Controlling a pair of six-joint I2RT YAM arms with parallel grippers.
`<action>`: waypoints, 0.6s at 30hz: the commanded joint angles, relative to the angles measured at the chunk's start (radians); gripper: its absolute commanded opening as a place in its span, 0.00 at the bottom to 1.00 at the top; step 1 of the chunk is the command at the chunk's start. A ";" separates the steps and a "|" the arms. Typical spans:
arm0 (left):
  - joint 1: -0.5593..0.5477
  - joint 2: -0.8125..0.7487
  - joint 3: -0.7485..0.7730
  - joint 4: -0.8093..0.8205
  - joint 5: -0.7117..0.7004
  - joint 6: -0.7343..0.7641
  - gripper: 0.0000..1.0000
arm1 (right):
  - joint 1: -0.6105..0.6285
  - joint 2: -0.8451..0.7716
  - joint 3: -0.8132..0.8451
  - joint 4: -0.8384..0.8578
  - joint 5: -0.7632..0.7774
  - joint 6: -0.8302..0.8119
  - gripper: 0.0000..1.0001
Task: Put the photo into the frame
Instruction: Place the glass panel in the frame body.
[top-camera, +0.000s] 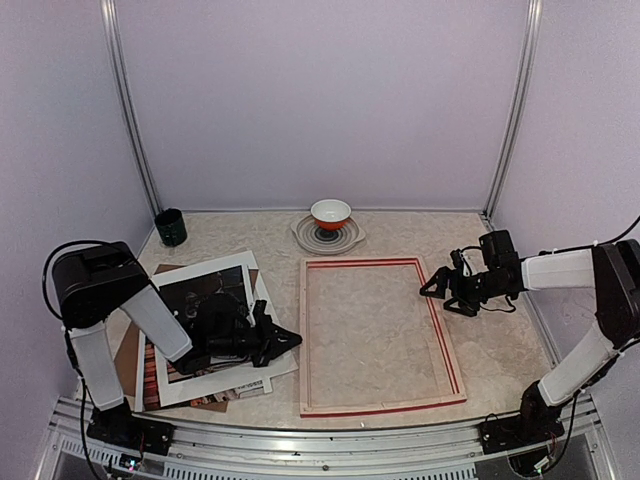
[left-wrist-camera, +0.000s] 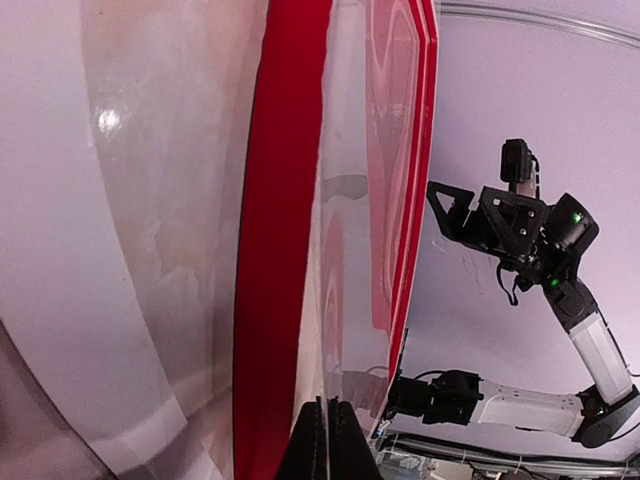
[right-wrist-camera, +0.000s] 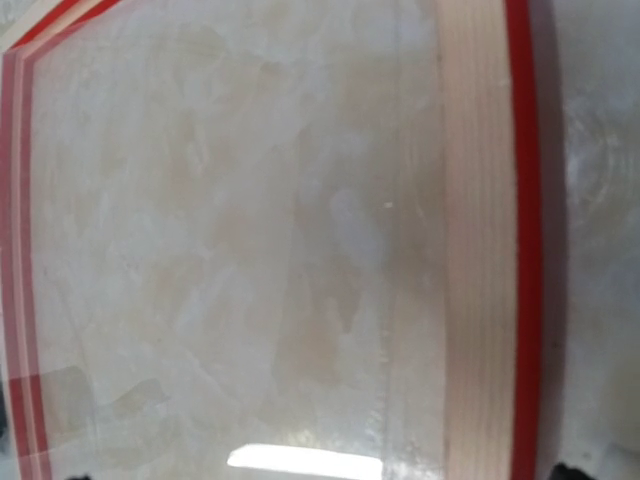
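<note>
**Table**: pale marbled top, purple walls round it.

1. **Frame**: centre of table, lying flat, back side up. Pale wood edges w/ red lip, clear pane showing the table through it. Nothing inside. Right wrist view: wood rail seen close.
2. **Photo**: left of frame, in a loose pile, flat. Dark print, reddish stripes at near-left corner. Partly covered by mat and left arm.
3. **Mat**: white, on top of photo, skewed.
4. **Board**: brown, bottom of pile, sticks out on left.
5. **Left gripper**: fingers pressed together, nothing seen between them. At pile's right edge, just beside frame's left rail.
6. **Right gripper**: spread wide, holds nothing. Near frame's far-right corner.
7. **Bowl**: red outside, white inside, on a plate, far centre.
8. **Cup**: dark, far-left corner.
</note>
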 joint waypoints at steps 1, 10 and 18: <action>-0.013 -0.011 0.066 -0.125 -0.016 0.127 0.01 | -0.010 0.009 -0.014 0.021 -0.019 0.005 0.99; -0.019 -0.051 0.102 -0.322 -0.106 0.219 0.14 | -0.011 0.006 -0.024 0.023 -0.022 0.003 0.99; -0.026 -0.106 0.134 -0.410 -0.146 0.264 0.03 | -0.010 0.010 -0.022 0.025 -0.022 0.002 0.99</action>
